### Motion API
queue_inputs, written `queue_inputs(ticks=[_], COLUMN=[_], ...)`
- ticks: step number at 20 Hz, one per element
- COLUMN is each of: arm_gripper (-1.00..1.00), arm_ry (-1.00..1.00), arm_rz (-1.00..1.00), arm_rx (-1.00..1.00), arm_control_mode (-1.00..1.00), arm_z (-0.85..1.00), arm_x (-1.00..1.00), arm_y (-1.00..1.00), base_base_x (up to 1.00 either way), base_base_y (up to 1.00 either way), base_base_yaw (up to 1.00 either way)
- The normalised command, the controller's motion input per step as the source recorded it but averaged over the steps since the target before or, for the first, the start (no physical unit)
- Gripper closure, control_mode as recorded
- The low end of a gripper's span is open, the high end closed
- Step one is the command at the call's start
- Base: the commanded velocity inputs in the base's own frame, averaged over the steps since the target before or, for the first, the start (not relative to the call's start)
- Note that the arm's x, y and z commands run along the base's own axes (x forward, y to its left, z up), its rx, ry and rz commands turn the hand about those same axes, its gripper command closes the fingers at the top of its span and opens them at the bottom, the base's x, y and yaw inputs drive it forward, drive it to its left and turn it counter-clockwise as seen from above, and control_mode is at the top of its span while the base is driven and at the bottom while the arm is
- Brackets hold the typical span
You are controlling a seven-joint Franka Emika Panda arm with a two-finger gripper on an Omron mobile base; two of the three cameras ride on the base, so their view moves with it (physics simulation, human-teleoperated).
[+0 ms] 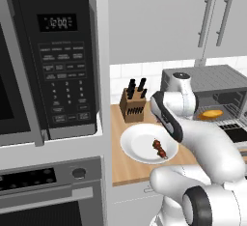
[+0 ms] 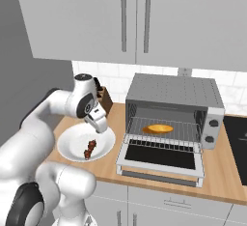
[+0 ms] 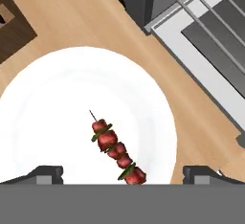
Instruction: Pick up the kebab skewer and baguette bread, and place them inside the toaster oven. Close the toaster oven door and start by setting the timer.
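We see the kebab skewer [image 3: 115, 148] lying flat on a white plate [image 3: 43, 117], a little toward the plate's side that faces the toaster oven [image 2: 170, 119]; in the left base view the kebab skewer [image 1: 159, 148] rests right of the plate's [image 1: 137, 145] middle, and in the right base view the kebab skewer [image 2: 89, 148] lies near the centre of the plate [image 2: 72, 145]. The plate sits on the wooden counter [image 2: 222, 172], near its front edge, between the knife block [image 1: 132, 102] at the counter's back and the toaster oven to the right. Our gripper [image 3: 122, 174] hangs directly above the skewer with its two fingertips [image 3: 45, 174] spread wide apart, one on each side of the meat and holding nothing; from the right base view the gripper [image 2: 99, 121] hovers just over the plate without touching it. The baguette bread [image 2: 157, 129] already lies on the wire rack inside the toaster oven, about in the middle of the rack; the left base view shows the baguette bread [image 1: 211, 114] there too. The toaster oven door [image 2: 161, 158] is dropped fully open, lying flat out over the counter toward its front edge. At the left stand a black keypad microwave [image 1: 48, 61] and a wall oven [image 1: 48, 191] below it.
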Motion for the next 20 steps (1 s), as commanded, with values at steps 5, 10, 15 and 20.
queue_inputs(ticks=[5,10,15,20], arm_gripper=[-1.0,-1.0,-1.0,-1.0], arm_ry=[0.09,0.02,0.03,0.08], arm_rz=[0.07,0.2,0.33,0.35], arm_rx=[-0.09,0.0,0.0,0.0], arm_control_mode=[-1.0,-1.0,-1.0,-1.0], arm_z=[-0.25,-0.43,-0.27,-0.31], arm_x=[0.34,0.06,-0.12,0.05], arm_y=[0.02,0.01,0.03,0.0], base_base_x=[0.0,0.0,0.0,0.0], base_base_y=[0.0,0.0,0.0,0.0], base_base_yaw=[0.0,0.0,0.0,0.0])
